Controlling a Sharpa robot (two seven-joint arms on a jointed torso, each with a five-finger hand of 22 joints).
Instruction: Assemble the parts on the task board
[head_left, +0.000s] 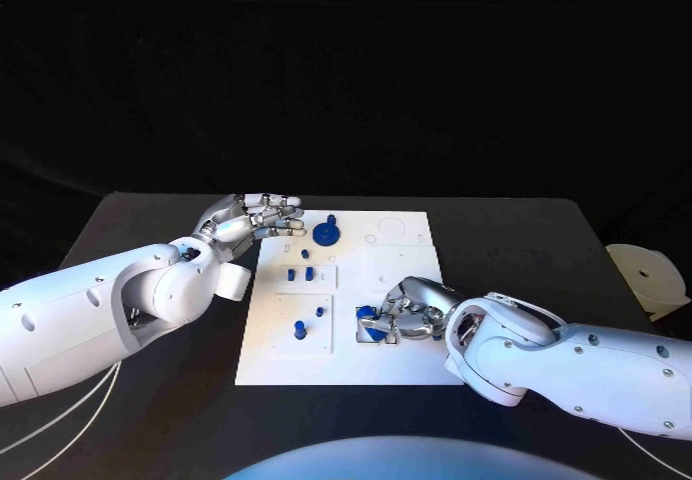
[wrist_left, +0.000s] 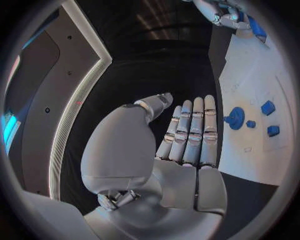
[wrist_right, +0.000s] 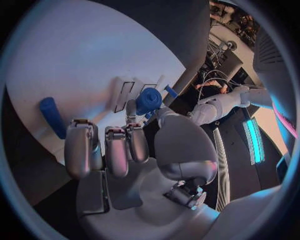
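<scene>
Spreading across the middle of the black bench (head_left: 144, 215), the white board (head_left: 389, 355) runs lengthwise from near to far between the two arms. Over its far left corner hangs the left hand (head_left: 257, 218), holding nothing, fingers straight and close side by side with the thumb out to one side in the left wrist view; it sits just left of the blue gear (head_left: 327, 234) standing on the far part of the board. Down on the near right part of the board is the right hand (head_left: 408, 312), fingers curled inward around a small blue part (head_left: 378, 333); the right wrist view shows a rounded blue piece at its fingertips, though whether the grip is firm I cannot tell. Several small blue pegs (head_left: 299, 274) stand in the left-hand slots of the board, between the two hands.

Judging from this, the right hand is the nearer one to the open slots, which lie right under its fingertips, so the held part would need only to be set in.
</scene>
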